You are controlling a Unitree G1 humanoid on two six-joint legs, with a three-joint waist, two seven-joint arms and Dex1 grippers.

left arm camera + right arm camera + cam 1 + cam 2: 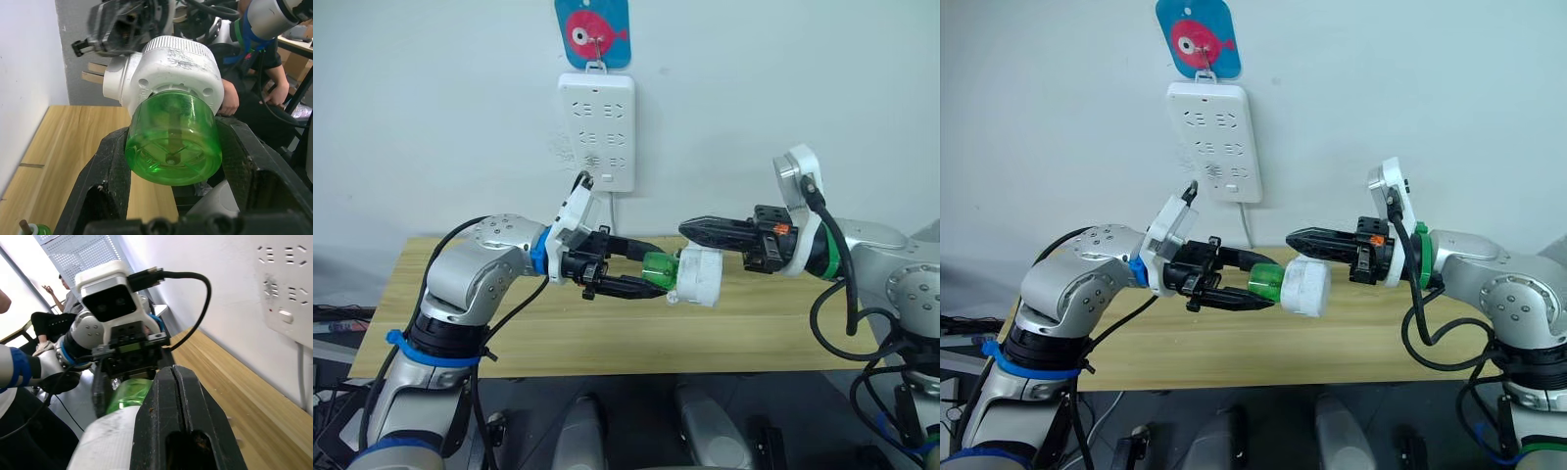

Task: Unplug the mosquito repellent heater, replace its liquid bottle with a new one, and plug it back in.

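We read no brand or lettering. Below the white wall power strip (596, 130), our left claw (646, 274) pinches the translucent green bottle (659, 271) screwed into the rounded white plastic heater (700, 275); our right claw (690, 228), pressed together, hovers just above the heater.

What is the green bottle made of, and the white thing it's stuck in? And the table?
The green bottle looks like see-through glossy plastic: you can see the wick through it. The white heater looks like hard matte plastic, scuffed on top, with a ribbed rim. The table looks like pale wood, showing grain lines, though it could be a wood-look coating.
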